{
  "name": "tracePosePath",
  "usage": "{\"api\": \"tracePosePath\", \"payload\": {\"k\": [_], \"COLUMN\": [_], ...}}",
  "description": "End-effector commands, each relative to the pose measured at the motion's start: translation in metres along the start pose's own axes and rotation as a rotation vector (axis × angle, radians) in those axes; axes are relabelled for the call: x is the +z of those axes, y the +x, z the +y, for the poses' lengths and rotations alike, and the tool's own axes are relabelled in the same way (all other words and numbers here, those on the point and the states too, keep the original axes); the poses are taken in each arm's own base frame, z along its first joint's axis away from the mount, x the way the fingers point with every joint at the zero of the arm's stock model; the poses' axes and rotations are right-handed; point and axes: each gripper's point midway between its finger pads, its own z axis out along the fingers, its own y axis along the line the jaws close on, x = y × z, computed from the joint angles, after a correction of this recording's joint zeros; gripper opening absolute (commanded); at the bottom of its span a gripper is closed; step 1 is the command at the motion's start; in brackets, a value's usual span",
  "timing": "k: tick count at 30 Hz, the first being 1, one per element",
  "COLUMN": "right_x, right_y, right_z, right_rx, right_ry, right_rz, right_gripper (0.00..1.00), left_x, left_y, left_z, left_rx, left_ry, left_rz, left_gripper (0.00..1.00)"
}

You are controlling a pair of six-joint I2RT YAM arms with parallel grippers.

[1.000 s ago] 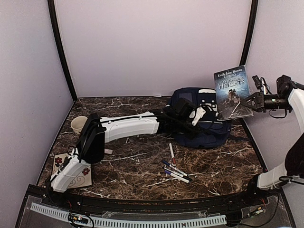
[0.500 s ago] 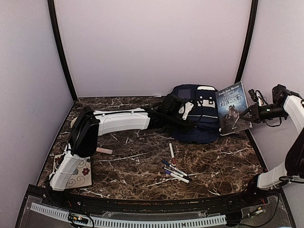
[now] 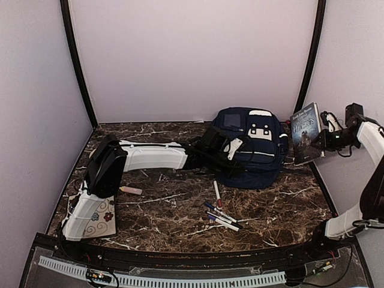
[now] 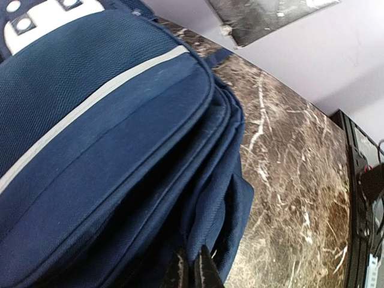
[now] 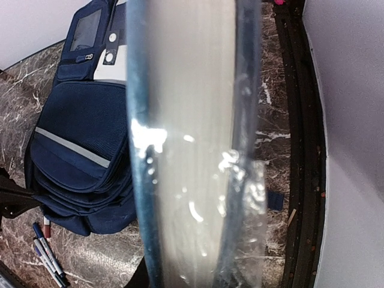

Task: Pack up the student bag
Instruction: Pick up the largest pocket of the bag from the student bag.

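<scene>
The student bag point(image 3: 255, 147), navy with thin white stripes and a studded white patch, lies at the back middle of the table. My left gripper point(image 3: 233, 149) is at its left side. In the left wrist view the bag point(image 4: 102, 138) fills the left half of the frame, and the left gripper point(image 4: 192, 262) is shut on a fold of its fabric at the lower edge. My right gripper point(image 3: 319, 141) is shut on a dark plastic-wrapped book point(image 3: 305, 133), held upright in the air just right of the bag. The book point(image 5: 192, 144) shows edge-on in the right wrist view, hiding the fingers. The bag point(image 5: 84, 138) lies left of it.
Several pens point(image 3: 221, 213) lie on the marble in front of the bag, also in the right wrist view point(image 5: 48, 252). A pink stick point(image 3: 131, 190) and a flowered mat point(image 3: 99, 221) lie beside the left arm. The right wall is close behind the book.
My right gripper has lowered the book and swung it right, turning it somewhat. My left gripper has drawn back to the left with the bag fabric, and the bag's front now shows more fully.
</scene>
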Motion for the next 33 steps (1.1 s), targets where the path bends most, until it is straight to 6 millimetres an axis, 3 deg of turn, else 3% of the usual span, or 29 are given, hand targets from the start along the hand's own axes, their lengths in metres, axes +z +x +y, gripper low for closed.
{"api": "tracePosePath", "payload": {"k": [1, 3, 7, 8, 10, 16, 17, 18, 20, 21, 27, 33], "right_x": [-0.011, -0.019, -0.034, -0.037, -0.040, -0.058, -0.060, -0.062, -0.063, -0.063, -0.056, -0.052], "right_y": [-0.032, -0.032, -0.034, -0.034, -0.032, -0.027, -0.026, -0.025, -0.023, -0.022, -0.018, -0.014], "right_z": [0.029, 0.042, 0.051, 0.052, 0.054, 0.075, 0.076, 0.077, 0.077, 0.078, 0.076, 0.076], "right_rx": [-0.092, -0.114, -0.134, -0.139, -0.147, -0.211, -0.215, -0.217, -0.220, -0.221, -0.200, -0.184], "right_ry": [-0.139, -0.181, -0.182, -0.180, -0.176, -0.235, -0.233, -0.228, -0.223, -0.227, -0.240, -0.247], "right_rz": [-0.133, -0.152, -0.175, -0.176, -0.172, -0.182, -0.187, -0.190, -0.193, -0.194, -0.175, -0.169], "right_gripper": [0.00, 0.00, 0.00, 0.00, 0.00, 0.00, 0.00, 0.00, 0.00, 0.00, 0.00, 0.00], "left_x": [-0.042, -0.048, -0.057, -0.058, -0.055, -0.051, -0.050, -0.048, -0.038, -0.033, -0.009, 0.009], "left_y": [-0.054, -0.066, -0.094, -0.099, -0.106, -0.111, -0.109, -0.105, -0.095, -0.091, -0.056, -0.031], "left_z": [-0.058, -0.073, -0.091, -0.091, -0.085, -0.078, -0.078, -0.076, -0.059, -0.049, -0.027, -0.025], "left_rx": [0.111, 0.145, 0.177, 0.179, 0.174, 0.156, 0.168, 0.174, 0.173, 0.172, 0.172, 0.183], "left_ry": [0.193, 0.271, 0.348, 0.347, 0.312, 0.272, 0.273, 0.262, 0.176, 0.123, 0.047, 0.043], "left_rz": [-0.111, -0.154, -0.242, -0.252, -0.259, -0.272, -0.265, -0.250, -0.211, -0.192, -0.077, -0.007], "left_gripper": [0.00, 0.00, 0.15, 0.14, 0.00, 0.00, 0.08, 0.22, 0.44, 0.50, 0.53, 0.53]}}
